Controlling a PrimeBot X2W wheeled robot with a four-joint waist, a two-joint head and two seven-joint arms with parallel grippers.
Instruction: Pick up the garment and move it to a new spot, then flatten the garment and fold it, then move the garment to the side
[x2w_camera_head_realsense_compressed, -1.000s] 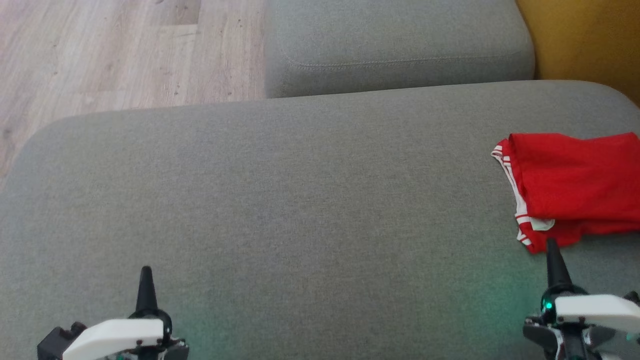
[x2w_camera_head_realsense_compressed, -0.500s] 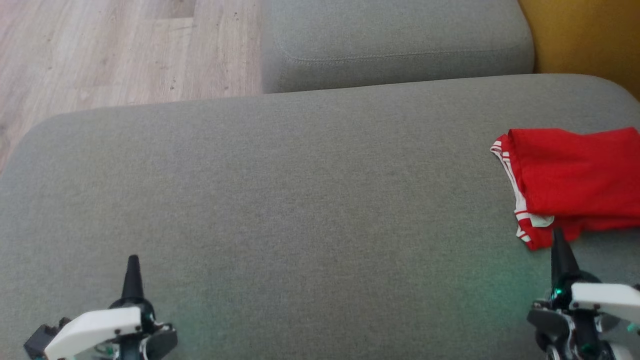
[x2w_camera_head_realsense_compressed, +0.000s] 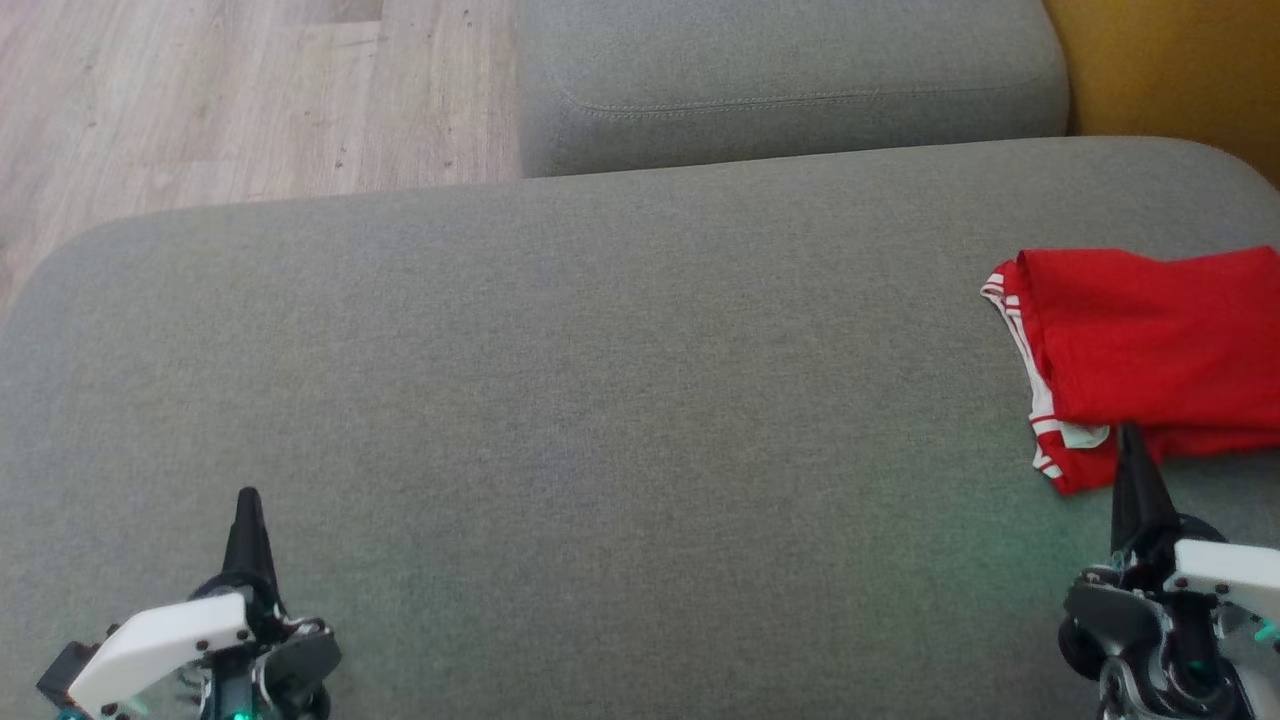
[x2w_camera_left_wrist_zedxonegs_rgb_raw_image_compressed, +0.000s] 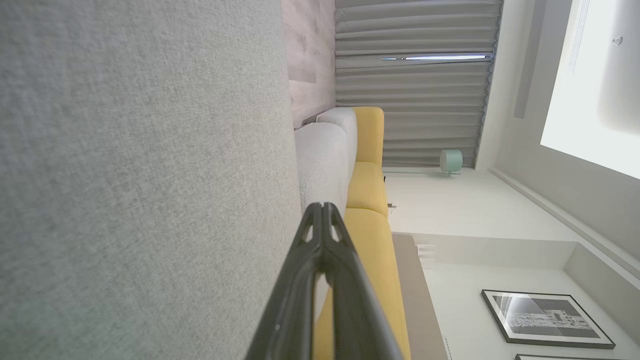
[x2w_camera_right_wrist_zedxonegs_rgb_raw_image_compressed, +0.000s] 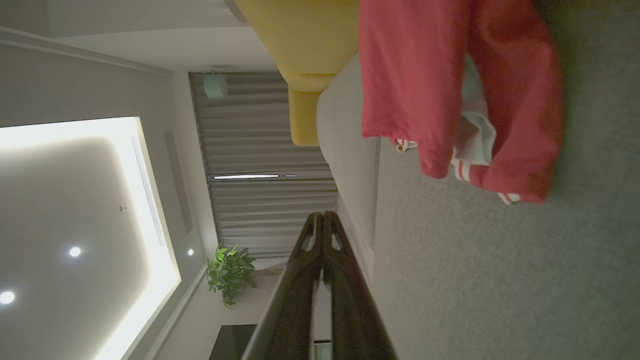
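Observation:
A folded red garment (x2w_camera_head_realsense_compressed: 1150, 350) with white striped trim lies at the right edge of the grey cushion (x2w_camera_head_realsense_compressed: 600, 400); the right wrist view has the garment (x2w_camera_right_wrist_zedxonegs_rgb_raw_image_compressed: 450, 85) ahead of the fingers. My right gripper (x2w_camera_head_realsense_compressed: 1130, 440) is shut and empty, its tip just short of the garment's near corner, apart from it in the right wrist view, where the right gripper (x2w_camera_right_wrist_zedxonegs_rgb_raw_image_compressed: 322, 217) has its fingers pressed together. My left gripper (x2w_camera_head_realsense_compressed: 247, 500) is shut and empty over bare cushion at the lower left, and the left gripper (x2w_camera_left_wrist_zedxonegs_rgb_raw_image_compressed: 322, 207) shows closed tips in its own wrist view.
A second grey cushion (x2w_camera_head_realsense_compressed: 790, 80) lies beyond the near one. Wooden floor (x2w_camera_head_realsense_compressed: 200, 100) is at the far left, and yellow upholstery (x2w_camera_head_realsense_compressed: 1170, 70) at the far right. The wide grey surface stretches between the two grippers.
The head camera has shifted, so the whole picture sits a little higher. Both grippers reach slightly farther forward, and the right tip is closer to the garment's corner. The garment has not moved.

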